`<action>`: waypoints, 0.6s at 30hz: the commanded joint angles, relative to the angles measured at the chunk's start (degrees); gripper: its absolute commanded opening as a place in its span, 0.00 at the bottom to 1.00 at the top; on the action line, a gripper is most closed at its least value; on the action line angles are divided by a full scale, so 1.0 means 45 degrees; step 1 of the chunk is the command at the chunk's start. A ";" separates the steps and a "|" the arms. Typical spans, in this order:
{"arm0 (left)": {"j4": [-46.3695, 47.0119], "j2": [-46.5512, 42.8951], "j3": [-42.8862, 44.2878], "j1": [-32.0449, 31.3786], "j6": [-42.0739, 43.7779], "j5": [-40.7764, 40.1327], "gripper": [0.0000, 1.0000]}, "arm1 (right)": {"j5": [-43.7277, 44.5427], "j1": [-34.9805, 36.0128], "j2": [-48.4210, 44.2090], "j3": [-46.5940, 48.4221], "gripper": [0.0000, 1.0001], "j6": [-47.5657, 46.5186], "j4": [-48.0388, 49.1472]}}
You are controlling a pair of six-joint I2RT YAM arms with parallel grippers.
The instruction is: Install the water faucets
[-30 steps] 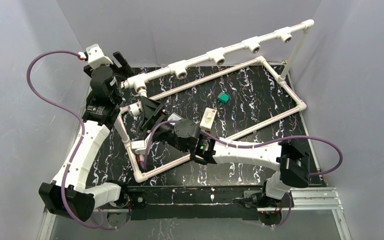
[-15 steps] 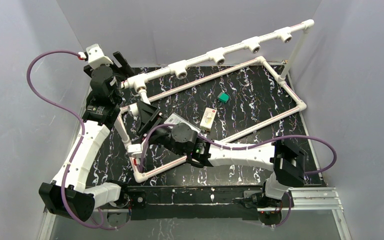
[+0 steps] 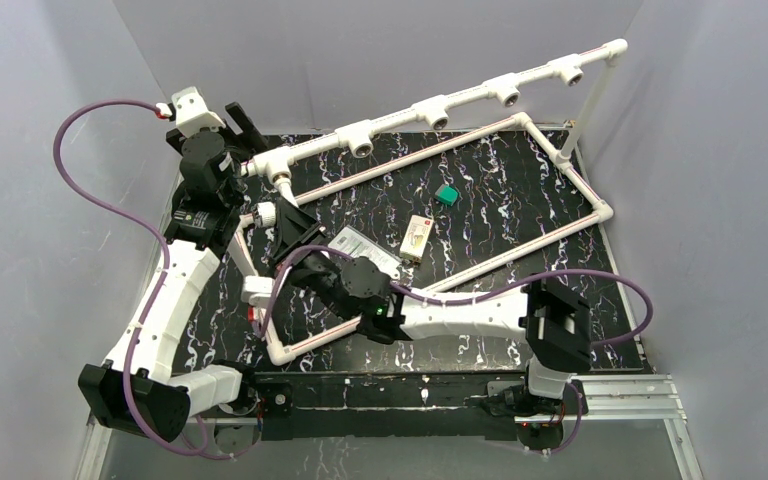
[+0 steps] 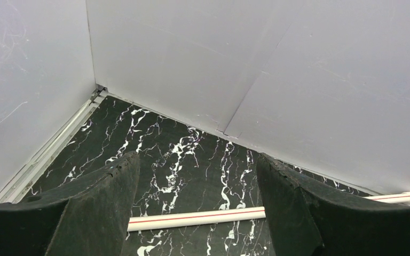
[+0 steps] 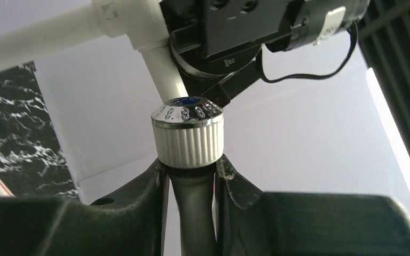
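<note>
right gripper [image 5: 191,170] pinches the faucet [image 5: 188,136] on its thin neck, just under the ribbed knob. left gripper [image 4: 197,162] is spread wide with nothing between the fingers.

in the top view the faucet is at 9 o'clock of the table [image 3: 520,190]. the end tee socket [image 3: 282,180] of the pipe rail [image 3: 430,108] is near, at 1 o'clock from it, with the faucet's stem already in it.

risks:
- the neck is round and narrow, so the faucet can swivel or slip in the pads
- an off-axis push would jam it in the socket
- left arm [image 3: 205,190] sits close at 9 o'clock, so a clash is possible

only the right wrist view shows the grip contact. the top and right wrist views both show the faucet's stem in the socket. left wrist shows just table and a thin pipe [image 4: 192,217].
</note>
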 commanded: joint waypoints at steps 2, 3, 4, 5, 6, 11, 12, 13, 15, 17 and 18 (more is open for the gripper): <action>-0.4503 0.1059 -0.1334 -0.0224 0.0105 0.0474 0.77 | 0.2914 0.0177 0.0836 0.1647 0.01 0.4730 0.3590; -0.4507 0.1041 -0.1332 -0.0211 0.0106 0.0452 0.77 | 0.3354 0.0210 0.0946 0.1700 0.01 0.5555 0.4147; -0.4517 0.1016 -0.1331 -0.0215 0.0106 0.0444 0.77 | 0.3890 0.0236 0.1028 0.1736 0.01 0.6469 0.4615; -0.4511 0.1001 -0.1336 -0.0217 0.0106 0.0443 0.77 | 0.4458 0.0249 0.1075 0.1778 0.01 0.7479 0.4937; -0.4517 0.0992 -0.1339 -0.0218 0.0106 0.0438 0.77 | 0.4936 0.0251 0.1076 0.1744 0.01 0.8560 0.5141; -0.4543 0.0895 -0.1417 -0.0225 0.0111 0.0451 0.77 | 0.6697 0.0250 0.0823 0.0828 0.01 1.3324 0.6429; -0.4546 0.0903 -0.1420 -0.0211 0.0104 0.0493 0.77 | 0.7123 0.0248 0.0800 0.0656 0.01 1.4117 0.6746; -0.4544 0.0911 -0.1411 -0.0215 0.0096 0.0542 0.77 | 0.7513 0.0260 0.0736 0.0480 0.01 1.5071 0.6861; -0.4540 0.0910 -0.1395 -0.0212 0.0072 0.0588 0.77 | 0.8411 0.0246 0.0605 0.0234 0.01 1.7016 0.6727; -0.4542 0.0895 -0.1409 -0.0211 0.0075 0.0598 0.77 | 0.9514 0.0246 0.0384 0.0038 0.01 1.9599 0.6200; -0.4538 0.0893 -0.1412 -0.0215 0.0085 0.0602 0.77 | 0.9819 0.0260 0.0252 -0.0122 0.01 2.0888 0.5792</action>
